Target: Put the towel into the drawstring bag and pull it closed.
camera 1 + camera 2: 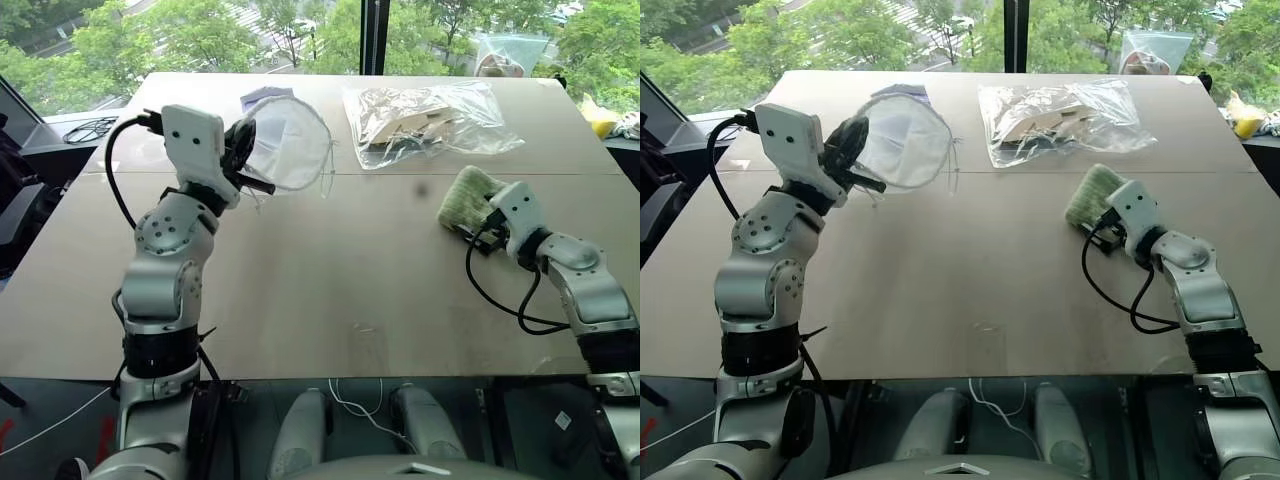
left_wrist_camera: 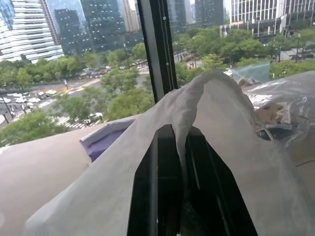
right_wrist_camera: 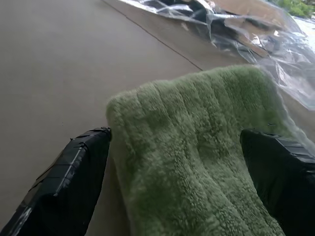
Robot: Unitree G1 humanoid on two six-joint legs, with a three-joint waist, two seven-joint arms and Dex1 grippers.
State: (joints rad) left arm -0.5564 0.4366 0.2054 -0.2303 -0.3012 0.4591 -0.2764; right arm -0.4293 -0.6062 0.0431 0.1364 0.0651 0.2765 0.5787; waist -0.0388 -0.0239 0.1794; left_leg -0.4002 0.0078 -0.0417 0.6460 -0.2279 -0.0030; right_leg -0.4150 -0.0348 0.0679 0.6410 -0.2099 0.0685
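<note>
Two arms reach over the brown counter (image 1: pixel 330 290), one at each side. At the left, the left end effector (image 1: pixel 250 160) is raised above the counter and its black fingers (image 2: pixel 162 196) are pressed together, pinching the thin white fabric of the drawstring bag (image 1: pixel 290 142). The bag hangs off the fingers clear of the counter surface, its rounded translucent body spread toward the middle, and a thin white cord loop (image 1: pixel 325 178) dangles from its right edge. In the left wrist view the fabric drapes over and between the closed fingers. Just behind the bag lies a purple pack (image 2: pixel 106 140), flat on the counter at its far edge.

Right of the bag, toward the far middle of the counter, sits a clear crinkly plastic bag (image 1: pixel 425 120) with pale cardboard pieces inside; it is apart from the drawstring bag. Beyond the counter's far right corner stands another clear bag (image 1: pixel 510 55) by the window.

Farther right, the towel (image 1: pixel 468 200), light green and fluffy, lies on the counter near the right edge, well apart from the drawstring bag. The right end effector (image 3: pixel 182 162) has its two black fingers spread wide, one on each side of the towel; the right wrist view shows the cloth lying between them, with a gap at the left finger (image 3: pixel 69 177).
</note>
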